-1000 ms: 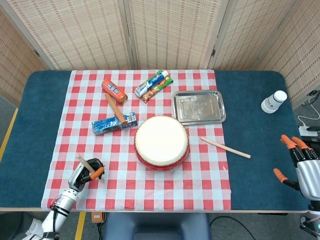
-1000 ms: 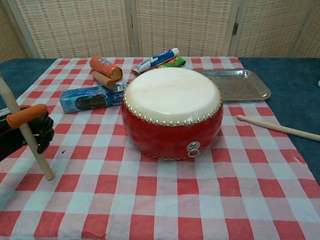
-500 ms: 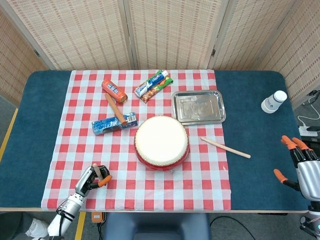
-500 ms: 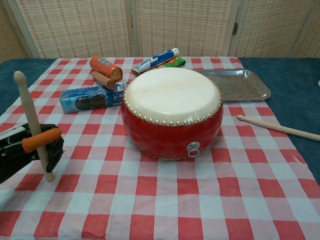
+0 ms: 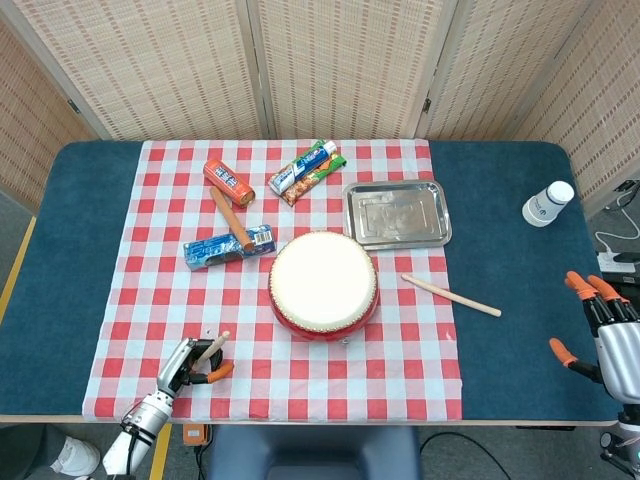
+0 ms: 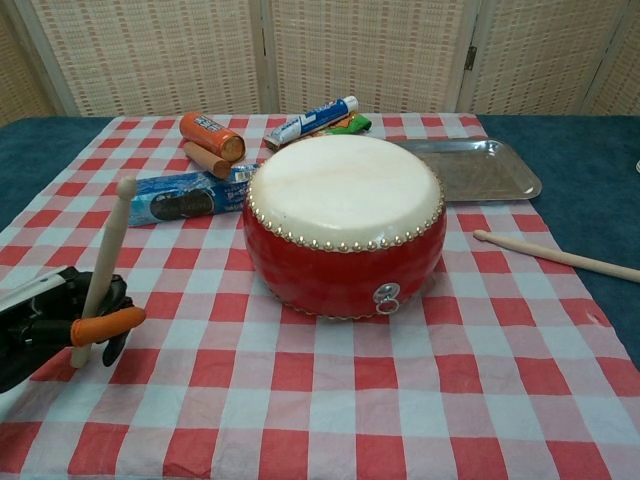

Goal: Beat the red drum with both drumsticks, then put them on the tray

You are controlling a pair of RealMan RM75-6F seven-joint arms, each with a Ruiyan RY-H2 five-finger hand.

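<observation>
The red drum (image 5: 323,288) (image 6: 345,225) with its cream skin stands mid-cloth. My left hand (image 5: 180,367) (image 6: 60,322) sits near the cloth's front left corner and grips one wooden drumstick (image 6: 104,265) (image 5: 214,347), held nearly upright with its tip leaning toward the drum. The second drumstick (image 5: 451,295) (image 6: 558,255) lies flat on the table right of the drum, untouched. Behind the drum on the right sits the metal tray (image 5: 397,213) (image 6: 480,167), holding nothing. My right hand (image 5: 603,329) hovers at the table's right front edge, fingers spread, holding nothing.
Behind the drum lie an orange tube (image 5: 228,181), a brown stick-shaped thing (image 5: 230,218), a blue cookie pack (image 5: 228,247), a toothpaste tube and a green snack packet. A white bottle (image 5: 547,204) stands far right. Folding screens close off the back.
My left hand has drawn back toward the front edge and swung the drumstick over: its tip leaned away from the drum, now it tilts toward it. The right hand stayed put.
</observation>
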